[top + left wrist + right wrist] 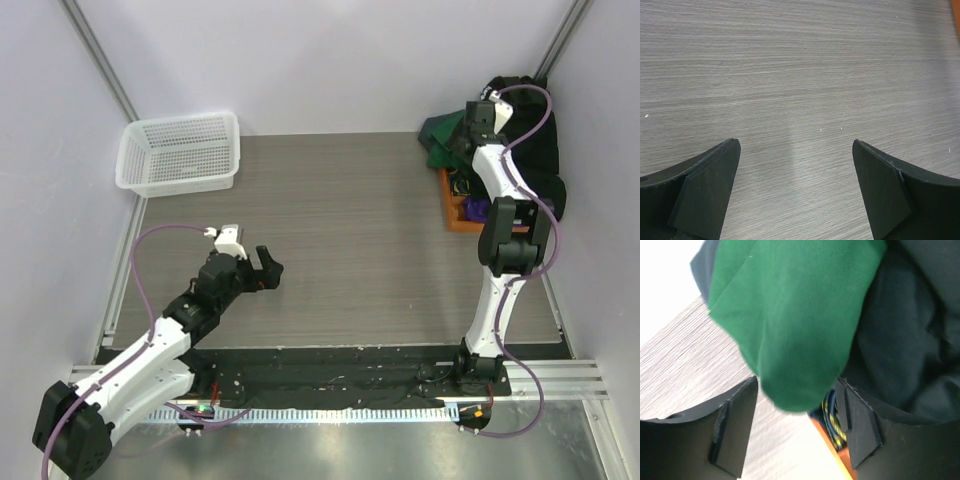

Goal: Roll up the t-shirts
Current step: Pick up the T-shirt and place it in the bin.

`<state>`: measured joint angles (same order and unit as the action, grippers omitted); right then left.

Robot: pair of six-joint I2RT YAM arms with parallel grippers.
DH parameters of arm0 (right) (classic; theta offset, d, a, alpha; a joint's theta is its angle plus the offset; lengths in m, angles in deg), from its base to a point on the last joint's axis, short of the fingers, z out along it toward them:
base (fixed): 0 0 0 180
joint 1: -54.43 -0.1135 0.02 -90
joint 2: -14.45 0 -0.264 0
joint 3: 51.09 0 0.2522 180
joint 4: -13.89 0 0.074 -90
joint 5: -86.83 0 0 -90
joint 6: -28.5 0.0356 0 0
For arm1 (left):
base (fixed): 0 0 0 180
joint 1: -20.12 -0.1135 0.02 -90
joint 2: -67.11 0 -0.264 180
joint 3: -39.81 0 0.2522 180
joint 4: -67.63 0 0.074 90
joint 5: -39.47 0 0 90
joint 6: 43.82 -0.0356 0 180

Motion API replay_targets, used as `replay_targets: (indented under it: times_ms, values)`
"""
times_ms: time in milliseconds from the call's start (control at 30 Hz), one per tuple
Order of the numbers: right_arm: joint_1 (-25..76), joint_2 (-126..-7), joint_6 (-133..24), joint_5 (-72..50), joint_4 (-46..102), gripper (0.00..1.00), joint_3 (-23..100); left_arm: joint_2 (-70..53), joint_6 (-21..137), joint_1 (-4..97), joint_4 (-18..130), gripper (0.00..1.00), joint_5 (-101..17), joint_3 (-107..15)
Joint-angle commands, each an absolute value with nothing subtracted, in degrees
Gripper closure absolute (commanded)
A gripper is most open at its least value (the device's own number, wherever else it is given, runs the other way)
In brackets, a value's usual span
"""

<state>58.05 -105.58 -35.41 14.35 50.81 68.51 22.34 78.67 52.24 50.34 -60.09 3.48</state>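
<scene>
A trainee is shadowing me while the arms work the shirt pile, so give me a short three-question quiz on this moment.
1. True or false: the left gripper has a t-shirt between its fingers.
2. Which shirt shows between the right gripper's fingers? A black, B green, C purple.
3. Fill in: the white mesh basket stands at the table's far ___ corner.
Key: 1 false, it is open over bare table; 2 B, the green t-shirt; 3 left.

Plain green t-shirt (790,315) ahead of the black right end effector (795,430), dark slate t-shirt (910,340) beside it, orange tray (842,464) underneath, grey woodgrain surface (680,355).
</scene>
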Motion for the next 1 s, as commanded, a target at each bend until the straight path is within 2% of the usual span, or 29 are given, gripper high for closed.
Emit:
replay_targets:
  times_ms: [0,33,67,100,133,367,500,600,800,967]
  values:
    - [57.8,-109.9,-34.0,18.4,49.2,0.32,74.7,21.7,77.8,52.0,53.5,0.0,-59.5,2.7]
    - [57.9,-110.3,-34.2,18.6,49.2,0.41,75.4,21.6,77.8,52.0,53.5,0.0,-59.5,2.6]
    - [57.9,-110.4,-34.5,18.6,49.4,0.68,76.0,21.5,77.7,52.0,53.5,0.0,-59.4,2.5]
    - [57.8,-110.0,-34.9,18.8,49.7,0.9,76.2,21.4,77.6,52.0,53.5,0.0,-59.3,2.5]
    - [57.5,-107.8,-35.0,19.5,49.8,0.99,75.6,21.3,77.6,52.0,53.6,0.0,-59.4,2.5]
    - [49.3,-93.0,-44.3,32.9,45.7,0.99,67.6,22.2,77.6,52.0,53.5,0.0,-59.5,2.8]
    - [47.0,-86.5,-48.1,32.5,46.6,0.99,69.1,21.9,77.5,52.0,53.4,0.01,-59.6,2.8]
    - [46.3,-83.4,-48.7,24.8,52.1,0.99,74.3,21.9,77.4,52.0,53.4,0.0,-59.6,2.7]
    - [39.5,-82.1,-49.4,0.2,63.7,0.99,84.1,22.3,77.4,52.0,52.3,0.0,-60.5,2.4]
    - [35.4,-80.7,-46.8,-22.2,64.7,0.99,83.2,25.1,77.3,52.0,51.1,0.0,-61.7,2.7]
